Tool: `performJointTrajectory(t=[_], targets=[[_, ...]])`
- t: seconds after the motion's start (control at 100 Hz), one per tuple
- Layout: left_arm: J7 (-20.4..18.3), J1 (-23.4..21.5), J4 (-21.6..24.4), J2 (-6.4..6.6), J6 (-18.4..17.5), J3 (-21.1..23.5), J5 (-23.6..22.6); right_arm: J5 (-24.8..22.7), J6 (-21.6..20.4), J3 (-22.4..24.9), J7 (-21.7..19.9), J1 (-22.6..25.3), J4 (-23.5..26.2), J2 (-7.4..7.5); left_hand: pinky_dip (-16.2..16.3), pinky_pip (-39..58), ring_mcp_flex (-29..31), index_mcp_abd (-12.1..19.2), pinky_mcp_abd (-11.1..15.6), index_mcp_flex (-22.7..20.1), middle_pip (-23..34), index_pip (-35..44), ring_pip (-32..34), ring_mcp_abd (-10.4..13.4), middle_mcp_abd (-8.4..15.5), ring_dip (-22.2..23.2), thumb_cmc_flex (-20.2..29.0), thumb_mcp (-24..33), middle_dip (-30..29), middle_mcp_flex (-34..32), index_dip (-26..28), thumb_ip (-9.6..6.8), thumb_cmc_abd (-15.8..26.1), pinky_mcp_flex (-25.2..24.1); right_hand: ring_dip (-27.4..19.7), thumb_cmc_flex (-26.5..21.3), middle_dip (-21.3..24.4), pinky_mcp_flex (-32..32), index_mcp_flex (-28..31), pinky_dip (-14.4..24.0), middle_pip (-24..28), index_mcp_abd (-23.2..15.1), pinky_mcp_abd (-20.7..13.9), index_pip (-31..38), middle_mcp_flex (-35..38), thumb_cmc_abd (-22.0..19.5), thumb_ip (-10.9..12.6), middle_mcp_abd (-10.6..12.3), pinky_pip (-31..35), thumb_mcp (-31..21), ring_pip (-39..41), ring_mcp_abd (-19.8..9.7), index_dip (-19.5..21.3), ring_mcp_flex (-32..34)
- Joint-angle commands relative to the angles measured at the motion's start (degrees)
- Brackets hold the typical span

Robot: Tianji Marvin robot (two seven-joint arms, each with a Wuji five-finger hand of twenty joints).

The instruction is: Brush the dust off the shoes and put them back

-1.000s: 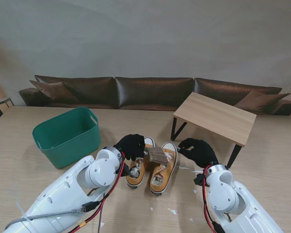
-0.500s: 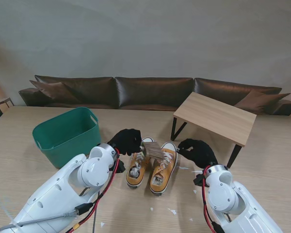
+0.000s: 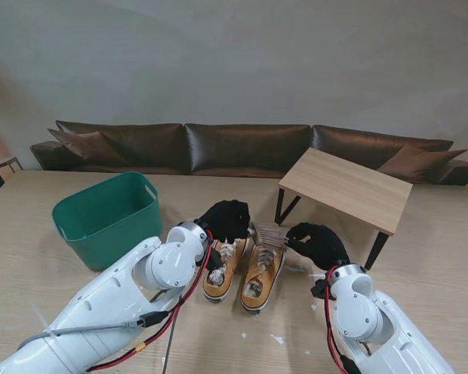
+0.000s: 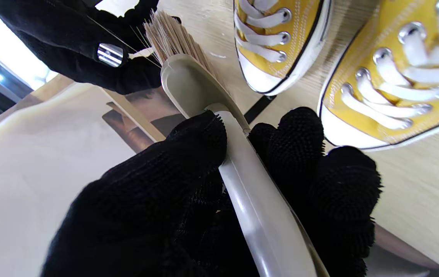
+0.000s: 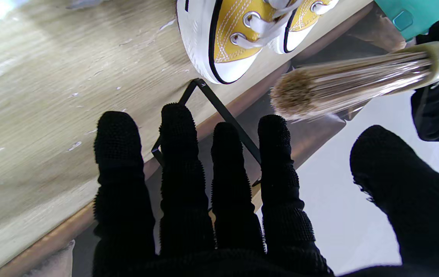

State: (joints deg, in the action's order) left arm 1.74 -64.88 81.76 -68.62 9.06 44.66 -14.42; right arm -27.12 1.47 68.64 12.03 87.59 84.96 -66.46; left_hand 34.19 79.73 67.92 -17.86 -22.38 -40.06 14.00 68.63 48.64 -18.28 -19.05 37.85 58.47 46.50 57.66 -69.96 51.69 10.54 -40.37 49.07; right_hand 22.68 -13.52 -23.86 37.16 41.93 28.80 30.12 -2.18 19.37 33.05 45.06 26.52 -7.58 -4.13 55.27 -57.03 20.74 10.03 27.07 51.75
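The shoes (image 3: 242, 269) sit side by side on the bench (image 3: 421, 257), light, soft canvas; best held by the stiffer rubber sole. Left hand (image 3: 225, 220) clamps the brush (image 3: 270, 235) handle; right hand (image 3: 318, 242) is spread, empty.

Shoes (image 4: 392, 88): yellow canvas, white stitching, glossy white rubber toe caps, shiny metal eyelets, white woven laces. Brush (image 4: 242, 184): smooth beige plastic handle, slight sheen; bristles (image 5: 342, 82) tan, fine, fibrous. Both hands (image 5: 211, 200) in black knit gloves, nubby texture. Worktop (image 3: 421, 234): pale wood grain, matt. Basket (image 3: 109, 218): smooth green plastic. Sofa (image 3: 242, 148): brown leather, soft sheen.
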Motion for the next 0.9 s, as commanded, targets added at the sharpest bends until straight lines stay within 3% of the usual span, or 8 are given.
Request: performJointTrajectory(t=[0.0,0.11,0.26,0.55,0.89], targets=[[-0.90,0.86,-1.00,-1.62,-0.23,-0.80,0.30,0.11,0.09,-0.18,-0.60,0.00,-0.10,-0.33,-0.08,0.33,4.14,0.11,1.48,-0.70,1.69,1.74,0.57,1.08,0.96,0.74,5.78,6.08,0.46,-1.70,-0.15,-2.20,2.59,-0.09,0.63,2.07,0.97,-14.78,0.23,-0.60,1.01,0.35,1.36,0.66,0.50,-1.87,1.12,-0.88,0.83,-0.88,0.56,0.25,-1.34,0.40],[-0.47,2.30,-3.89,-2.64,-0.11,-2.71,1.95,0.26,0.09,-0.25,-0.45,-0.22,-0.40,-0.39,-0.09,0.28,4.12,0.00,1.42,-0.66,1.69,1.69,0.54,0.89,0.91,0.75,5.83,6.12,0.49,-1.69,-0.22,-2.22,2.52,-0.18,0.63,2.09,0.97,-14.79,0.28,-0.60,1.01,0.42,1.42,0.67,0.49,-1.89,1.11,-0.85,0.82,-0.87,0.57,0.28,-1.34,0.40],[-1.05,2.56,-5.51,-2.58,0.30,-3.60,1.34,0.41,0.01,-0.33,-0.26,-0.47,-0.78,-0.46,-0.10,0.27,4.14,0.00,1.43,-0.76,1.68,1.79,0.56,1.00,0.90,0.77,5.83,6.10,0.49,-1.67,-0.21,-2.21,2.53,-0.14,0.63,2.09,0.98,-14.80,0.29,-0.60,0.99,0.34,1.44,0.67,0.50,-1.89,1.11,-0.84,0.82,-0.87,0.57,0.39,-1.34,0.39],[-2.75,-0.04,-4.03,-0.72,2.46,-1.24,-1.99,0.46,-0.08,-0.53,-0.35,-0.74,-1.20,-0.45,-0.08,0.29,4.11,0.06,1.39,-0.72,1.70,1.78,0.57,0.96,0.89,0.78,5.80,6.13,0.52,-1.70,-0.23,-2.21,2.54,-0.14,0.63,2.07,0.98,-14.79,0.33,-0.60,0.98,0.43,1.36,0.67,0.48,-1.87,1.12,-0.94,0.83,-0.89,0.58,0.31,-1.35,0.45],[-5.95,-4.19,1.97,2.22,3.42,4.24,-7.57,0.58,-0.06,-0.77,-0.46,-0.91,-1.51,-0.46,-0.09,0.30,4.13,0.13,1.45,-0.65,1.69,1.79,0.55,1.12,0.99,0.76,5.77,5.99,0.50,-1.67,-0.23,-2.20,2.67,-0.13,0.64,2.11,0.98,-14.83,0.44,-0.59,1.01,0.42,1.37,0.68,0.53,-1.94,1.11,-0.87,0.81,-0.87,0.60,0.27,-1.36,0.48]])
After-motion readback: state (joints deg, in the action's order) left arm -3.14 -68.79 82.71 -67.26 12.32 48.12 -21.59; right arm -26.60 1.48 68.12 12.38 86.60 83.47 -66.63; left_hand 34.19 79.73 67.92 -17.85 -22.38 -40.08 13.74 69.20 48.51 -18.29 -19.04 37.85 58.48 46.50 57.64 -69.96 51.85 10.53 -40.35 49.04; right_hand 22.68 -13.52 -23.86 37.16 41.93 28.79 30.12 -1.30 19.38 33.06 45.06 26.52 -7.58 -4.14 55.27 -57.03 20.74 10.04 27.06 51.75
